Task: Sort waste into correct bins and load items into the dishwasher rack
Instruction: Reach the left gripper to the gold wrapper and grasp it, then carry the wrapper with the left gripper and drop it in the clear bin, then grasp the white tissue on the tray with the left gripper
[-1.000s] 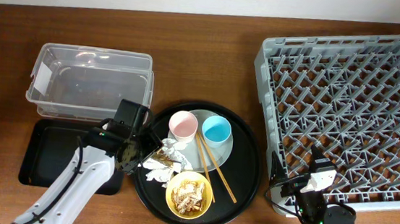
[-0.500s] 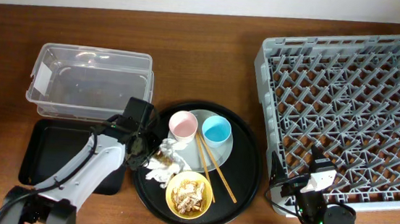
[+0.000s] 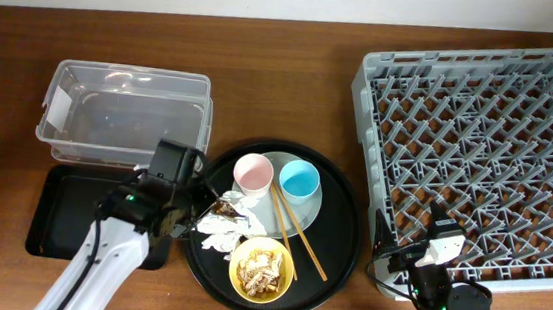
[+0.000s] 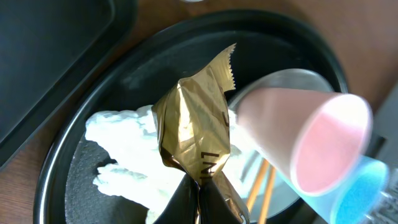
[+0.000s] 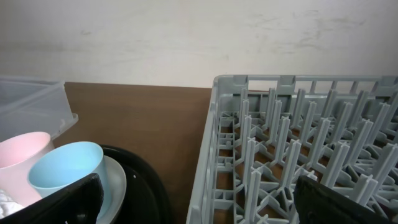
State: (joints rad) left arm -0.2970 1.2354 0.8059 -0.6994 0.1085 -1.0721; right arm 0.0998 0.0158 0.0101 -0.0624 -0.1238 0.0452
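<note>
Left gripper (image 4: 199, 202) pinches the gold wrapper (image 4: 196, 130) over the tissue (image 4: 124, 155) at the round tray's (image 3: 345, 243) left side, probably bound for the clear tub (image 3: 124, 117) beyond it; right gripper (image 5: 194, 200) waits, fingers wide, by the rack's (image 5: 280, 149) near-left corner.

Left wrist view: the left gripper (image 4: 198, 200) is cut off by the bottom edge (only dark tips show, pinched on the wrapper (image 4: 194, 134)), the wrapper hides part of the tissue (image 4: 127, 152), and the blue cup (image 4: 367, 186) is blurred and runs off the right edge. Right wrist view: the right gripper (image 5: 199, 208) shows only as blurred dark fingers (image 5: 56, 202) clipped at the bottom corners, and the rack (image 5: 298, 143) runs past the right edge.
</note>
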